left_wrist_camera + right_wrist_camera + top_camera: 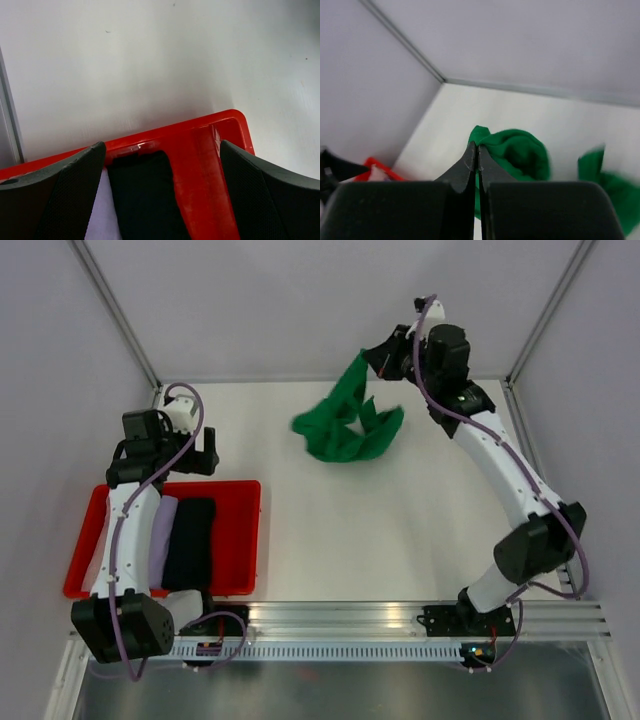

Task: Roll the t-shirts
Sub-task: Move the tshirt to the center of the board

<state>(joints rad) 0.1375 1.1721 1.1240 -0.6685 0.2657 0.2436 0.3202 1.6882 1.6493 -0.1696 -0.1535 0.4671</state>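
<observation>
Progress looks partial: black shirt (190,540) and lavender shirt (163,530) lie rolled in the tray (240,540), near left. Green shirt (350,425) is crumpled, far centre, pinched by the right gripper (477,150). Left gripper (160,149) gapes wide, empty.

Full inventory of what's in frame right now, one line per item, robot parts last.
green t-shirt: 1, bright green, far middle of the table, crumpled, one end lifted
black t-shirt: 1, black, in the tray
lavender t-shirt: 1, lavender, in the tray, left of the black one, partly under the left arm
tray: 1, red, near left
table: 1, white
rail: 1, aluminium, near edge
left arm: 1, white and black, over the tray, jaws open
right arm: 1, white and black, reaching far, jaws shut on the green t-shirt
</observation>
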